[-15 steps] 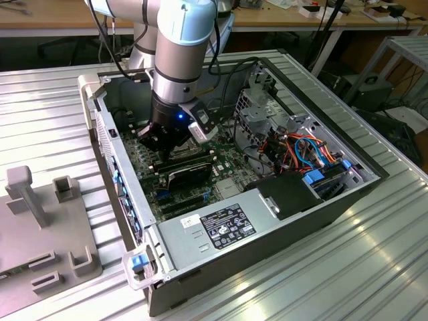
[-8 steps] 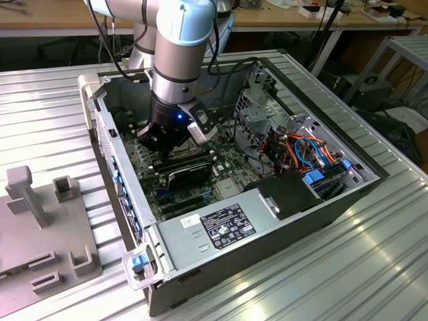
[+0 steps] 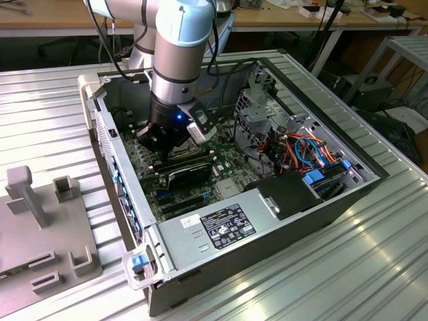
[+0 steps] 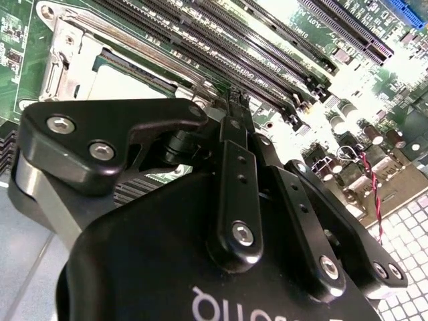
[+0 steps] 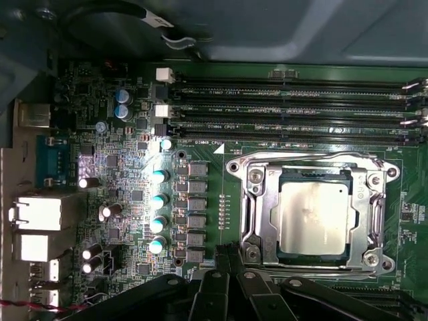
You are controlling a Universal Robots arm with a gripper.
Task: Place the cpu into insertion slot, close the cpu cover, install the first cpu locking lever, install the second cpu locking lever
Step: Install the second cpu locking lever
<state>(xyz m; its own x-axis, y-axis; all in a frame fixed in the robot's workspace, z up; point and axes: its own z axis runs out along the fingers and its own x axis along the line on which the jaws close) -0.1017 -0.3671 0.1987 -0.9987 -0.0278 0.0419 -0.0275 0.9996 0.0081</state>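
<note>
Bright glare, perhaps overexposed; near parts blurred.

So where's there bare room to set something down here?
The ribbed table on the exterior view's left of the case, behind the grey fixture, is bare, as is the strip in front. Inside the case it's crowded: gripper, board, cables.

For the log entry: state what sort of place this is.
Probably a robotics lab or test bench: an open computer case lies on a ribbed metal table, a robot arm reaches in, and cluttered workbenches stand behind.
</note>
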